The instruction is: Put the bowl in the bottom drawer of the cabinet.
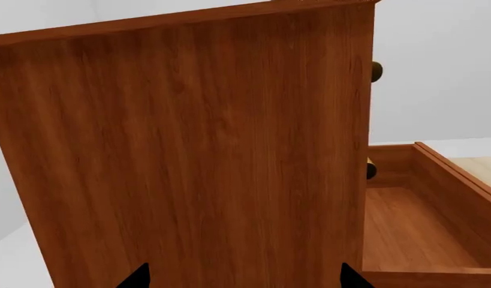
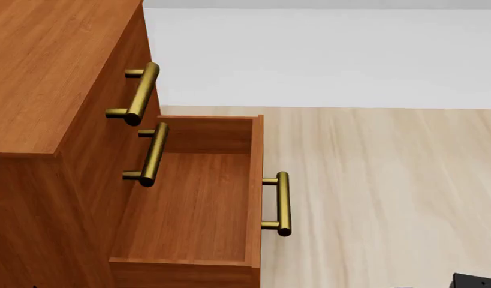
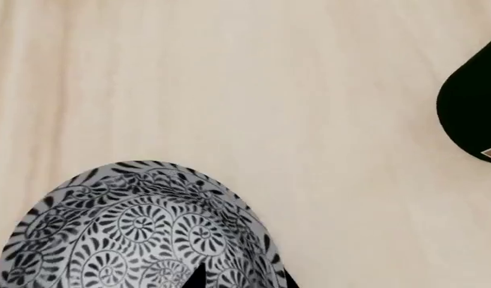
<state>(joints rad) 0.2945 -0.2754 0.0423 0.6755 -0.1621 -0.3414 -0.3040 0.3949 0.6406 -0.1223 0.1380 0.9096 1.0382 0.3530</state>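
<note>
The bowl (image 3: 141,234), round with a dense dark-and-white floral pattern, fills the near part of the right wrist view above a pale wooden floor. My right gripper (image 3: 237,281) straddles its wall, one fingertip (image 3: 193,279) inside and the other outside, shut on the rim. The reddish-brown cabinet (image 2: 45,72) stands at the left of the head view. Its bottom drawer (image 2: 249,180) is pulled out, with nothing inside. My left gripper (image 1: 245,277) is open, facing the cabinet's side panel (image 1: 189,150), with the open drawer (image 1: 413,234) beside it.
Brass bar handles mark the top drawer (image 2: 141,93), the middle drawer (image 2: 153,153) and the open drawer's front (image 2: 283,203). A black rounded object (image 3: 473,114) sits on the floor near the bowl. A black part (image 2: 475,281) shows at the head view's lower right corner.
</note>
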